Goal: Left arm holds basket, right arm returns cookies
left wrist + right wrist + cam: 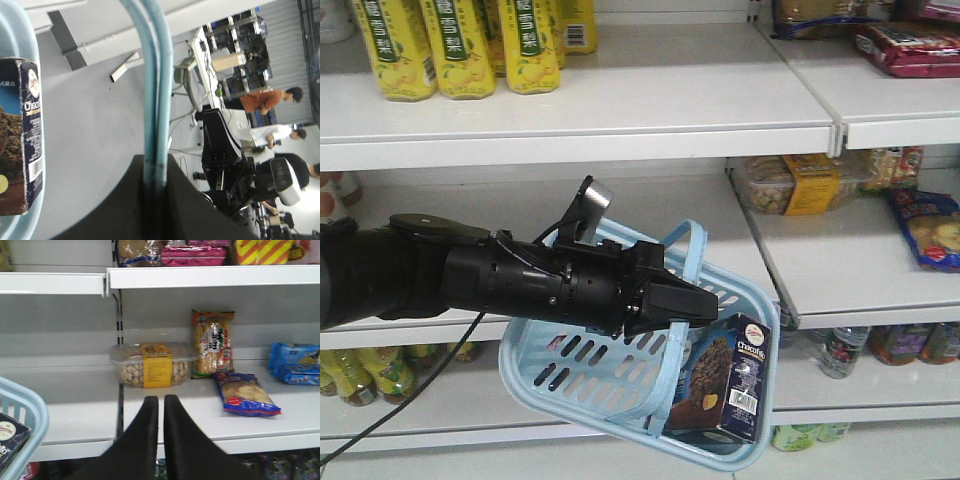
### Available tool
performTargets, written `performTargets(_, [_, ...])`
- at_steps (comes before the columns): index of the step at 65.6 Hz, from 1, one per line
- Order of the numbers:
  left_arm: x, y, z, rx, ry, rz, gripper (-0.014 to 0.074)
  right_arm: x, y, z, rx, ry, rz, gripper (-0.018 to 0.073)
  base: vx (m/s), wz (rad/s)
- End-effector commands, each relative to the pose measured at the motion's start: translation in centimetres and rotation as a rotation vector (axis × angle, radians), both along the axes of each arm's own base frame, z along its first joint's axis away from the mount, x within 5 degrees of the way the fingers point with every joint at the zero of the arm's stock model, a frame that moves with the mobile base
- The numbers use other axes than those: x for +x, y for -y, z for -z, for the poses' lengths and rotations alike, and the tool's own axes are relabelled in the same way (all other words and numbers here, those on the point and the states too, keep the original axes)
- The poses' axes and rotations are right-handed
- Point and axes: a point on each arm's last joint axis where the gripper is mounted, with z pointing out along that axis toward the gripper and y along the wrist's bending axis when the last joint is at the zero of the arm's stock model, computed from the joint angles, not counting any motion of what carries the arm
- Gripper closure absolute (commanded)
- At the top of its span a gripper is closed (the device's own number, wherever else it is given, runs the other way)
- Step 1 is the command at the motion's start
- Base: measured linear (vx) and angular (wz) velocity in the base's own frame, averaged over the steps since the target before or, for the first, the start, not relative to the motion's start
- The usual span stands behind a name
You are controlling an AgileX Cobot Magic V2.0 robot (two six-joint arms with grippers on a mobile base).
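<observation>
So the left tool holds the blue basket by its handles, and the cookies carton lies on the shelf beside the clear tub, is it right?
Not quite. The left tool does hold the basket by its handles, but the cookies carton stands inside the basket, not on the shelf; the exterior front-facing view shows it.

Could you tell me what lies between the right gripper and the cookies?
Only the wall of the basket stands between them, in the right wrist view.
</observation>
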Motion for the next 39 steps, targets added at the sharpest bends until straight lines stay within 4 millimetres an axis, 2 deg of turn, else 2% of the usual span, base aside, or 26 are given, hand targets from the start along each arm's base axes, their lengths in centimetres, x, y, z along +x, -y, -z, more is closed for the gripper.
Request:
performTargets(1, [-0.63,0.0,-3.78,-0.163,0.025,0.004,0.0599,-0.02,0.01,-0.15,-0.016,0.066,0.002,0.0565,0.1,0.4])
performTargets(17, [-0.63,0.0,-3.78,-0.163,0.025,0.004,0.0599,-0.02,0.01,-0.15,-0.016,0.066,0.002,0.0565,0.08,0.32])
performTargets(39, [-0.63,0.0,-3.78,-0.163,0.025,0.004,0.0599,-0.02,0.01,-0.15,-0.016,0.066,0.002,0.0565,0.05,0.1])
